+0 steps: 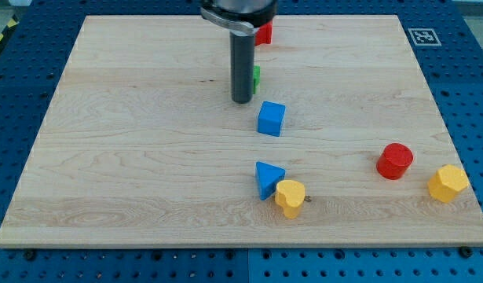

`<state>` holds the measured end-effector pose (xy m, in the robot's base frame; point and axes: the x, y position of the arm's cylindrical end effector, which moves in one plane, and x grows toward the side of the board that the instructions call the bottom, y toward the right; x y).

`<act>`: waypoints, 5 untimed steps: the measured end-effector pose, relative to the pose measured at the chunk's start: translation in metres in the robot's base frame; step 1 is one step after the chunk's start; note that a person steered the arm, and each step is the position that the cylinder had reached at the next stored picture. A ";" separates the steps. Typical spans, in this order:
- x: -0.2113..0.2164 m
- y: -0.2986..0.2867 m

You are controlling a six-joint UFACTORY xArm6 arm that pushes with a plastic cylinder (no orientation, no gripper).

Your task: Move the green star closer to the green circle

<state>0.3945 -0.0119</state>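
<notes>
Rod down at the board's upper middle, my tip [242, 101] beside a green block [256, 76] (mostly hidden), blue cube [271, 119] just below-right; no fingers here.

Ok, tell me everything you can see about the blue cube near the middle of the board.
The blue cube is a small solid block, matte like painted wood, with a lighter top face and sharp edges. It sits flat on the wooden board, turned slightly so that one corner faces the view's bottom. Nothing touches it: my tip stands apart, toward the view's upper left, and the blue triangle lies below it.
</notes>
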 end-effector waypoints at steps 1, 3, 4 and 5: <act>-0.028 -0.002; -0.019 0.026; -0.007 0.051; -0.043 0.053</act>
